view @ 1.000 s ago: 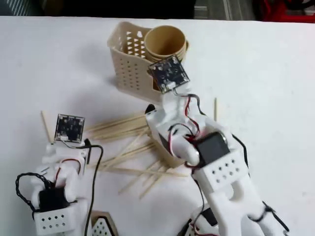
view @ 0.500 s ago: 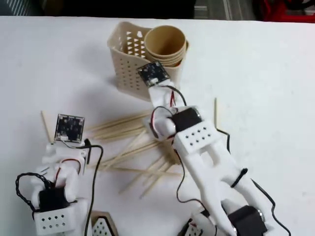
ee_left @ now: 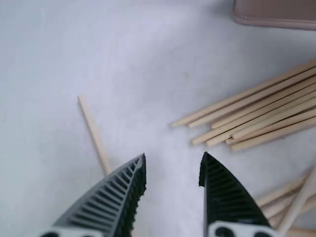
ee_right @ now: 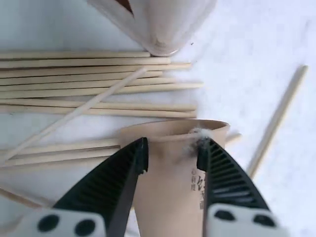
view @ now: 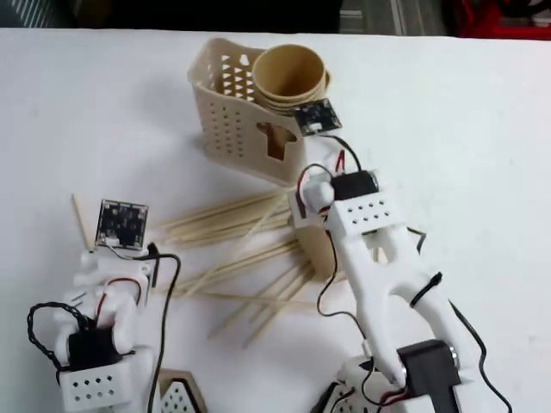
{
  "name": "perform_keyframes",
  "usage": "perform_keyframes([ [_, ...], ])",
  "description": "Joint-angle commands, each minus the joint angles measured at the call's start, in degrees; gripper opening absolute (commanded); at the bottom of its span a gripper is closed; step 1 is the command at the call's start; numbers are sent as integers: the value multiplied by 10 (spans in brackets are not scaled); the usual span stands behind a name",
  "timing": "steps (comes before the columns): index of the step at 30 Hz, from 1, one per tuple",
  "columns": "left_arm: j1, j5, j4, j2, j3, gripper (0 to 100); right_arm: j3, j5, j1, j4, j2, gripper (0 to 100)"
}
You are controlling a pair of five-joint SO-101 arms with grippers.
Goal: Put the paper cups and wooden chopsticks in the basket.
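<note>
A cream perforated basket (view: pixel 231 116) stands at the back of the table with stacked paper cups (view: pixel 288 76) in it. Wooden chopsticks (view: pixel 228 249) lie scattered in front of it, also seen as a row (ee_right: pixel 94 84) beyond the held cup. My right gripper (ee_right: pixel 171 150) is shut on a paper cup (ee_right: pixel 173 192). That cup (view: pixel 320 249) hangs under the right arm, just over the pile's right end. My left gripper (ee_left: pixel 173 165) is open above bare table. A single chopstick (ee_left: pixel 94 133) lies beside it and a bundle (ee_left: pixel 252 116) is farther off.
One stray chopstick (view: pixel 80 219) lies at the left and another (view: pixel 376 191) to the right of the right arm. A brown object (view: pixel 176 396) sits at the front edge. The basket's corner (ee_right: pixel 158 24) stands close beyond the held cup. White table (view: pixel 465 129) spreads to the right.
The right arm has swung right and its wrist has turned, carrying the cup from over the pile's middle toward the pile's right end. The left arm has stayed still.
</note>
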Motion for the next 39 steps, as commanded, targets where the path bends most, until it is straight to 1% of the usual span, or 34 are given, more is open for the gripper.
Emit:
perform_keyframes([
  [1, -4, -6, -9, -6, -2, 188, 4, -1, 18, 13, 18, 170],
  [12, -4, -6, -10, -6, -2, 188, 3, -1, 30, 68, 17, 171],
  [17, -4, -6, -10, -6, -2, 188, -40, 0, 29, 112, 17, 173],
  [21, -4, -6, -11, -6, 2, 188, -88, 47, 25, 173, 17, 177],
  [23, -2, -6, -12, -6, 4, 188, -108, 58, 27, 210, 17, 213],
  [27, -2, -6, -12, -6, 4, 188, -130, 60, 29, 281, 17, 329],
  [29, -2, -6, -12, -6, 4, 188, -131, 60, 25, 305, 17, 368],
  [35, -3, -6, -12, -6, 4, 188, -126, 62, 25, 319, 22, 382],
  [39, -4, -6, -12, -6, 4, 188, -90, 62, 18, 319, 22, 382],
])
